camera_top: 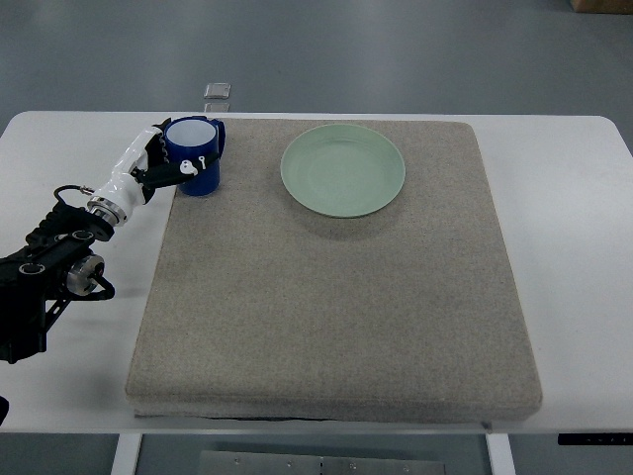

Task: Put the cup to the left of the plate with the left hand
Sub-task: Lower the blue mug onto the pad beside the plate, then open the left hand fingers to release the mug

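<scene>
A blue cup (197, 156) with a white inside stands upright at the far left corner of the grey mat (336, 297). A pale green plate (342, 169) lies on the mat to the cup's right, with a gap between them. My left hand (170, 158) comes in from the left edge and is wrapped around the cup's left side, white-tipped fingers across its front. The cup seems to rest on the mat.
The mat covers most of a white table (569, 198). A small clear object (218, 93) lies at the table's far edge behind the cup. My left arm's dark forearm (49, 267) lies over the table's left part.
</scene>
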Controlling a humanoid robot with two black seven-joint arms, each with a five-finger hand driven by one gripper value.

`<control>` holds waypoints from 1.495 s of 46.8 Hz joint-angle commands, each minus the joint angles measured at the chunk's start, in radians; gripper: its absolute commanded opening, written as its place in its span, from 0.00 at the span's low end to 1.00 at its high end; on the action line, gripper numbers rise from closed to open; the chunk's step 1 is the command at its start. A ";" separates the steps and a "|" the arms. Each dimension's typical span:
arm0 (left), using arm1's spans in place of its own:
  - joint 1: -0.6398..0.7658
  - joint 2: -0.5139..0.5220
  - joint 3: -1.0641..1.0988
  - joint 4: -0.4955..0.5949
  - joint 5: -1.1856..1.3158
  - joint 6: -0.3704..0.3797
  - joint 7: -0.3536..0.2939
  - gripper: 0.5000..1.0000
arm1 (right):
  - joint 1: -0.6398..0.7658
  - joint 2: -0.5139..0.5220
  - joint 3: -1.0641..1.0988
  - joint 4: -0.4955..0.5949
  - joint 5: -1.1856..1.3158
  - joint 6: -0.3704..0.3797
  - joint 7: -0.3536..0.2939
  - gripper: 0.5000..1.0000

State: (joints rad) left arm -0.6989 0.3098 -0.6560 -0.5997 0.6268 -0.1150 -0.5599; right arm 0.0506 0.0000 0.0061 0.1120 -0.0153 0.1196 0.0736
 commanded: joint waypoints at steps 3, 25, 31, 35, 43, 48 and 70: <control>0.001 0.000 -0.001 0.000 -0.010 0.001 0.000 0.03 | 0.000 0.000 0.000 0.000 0.000 0.000 0.000 0.87; 0.001 0.000 -0.005 -0.005 -0.016 0.014 0.002 0.70 | 0.000 0.000 0.000 0.000 0.000 0.000 0.000 0.87; 0.001 0.000 -0.008 -0.009 -0.019 0.014 0.002 0.87 | 0.000 0.000 0.000 0.000 0.000 0.000 0.000 0.87; 0.001 0.000 -0.007 -0.009 -0.035 0.014 0.002 0.88 | 0.000 0.000 0.000 0.000 0.000 0.000 0.000 0.87; 0.001 0.000 -0.005 -0.009 -0.044 0.014 0.002 0.90 | 0.000 0.000 0.000 0.000 0.000 0.000 0.000 0.87; 0.001 0.000 -0.005 -0.011 -0.044 0.012 0.002 0.92 | 0.000 0.000 0.000 0.000 0.000 0.000 0.000 0.87; -0.013 0.086 -0.071 -0.106 -0.165 -0.029 0.002 0.98 | 0.000 0.000 0.000 0.000 0.000 0.000 0.000 0.87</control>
State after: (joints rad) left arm -0.7087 0.3780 -0.7141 -0.6934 0.4908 -0.1320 -0.5584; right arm 0.0505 0.0000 0.0061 0.1120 -0.0153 0.1192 0.0737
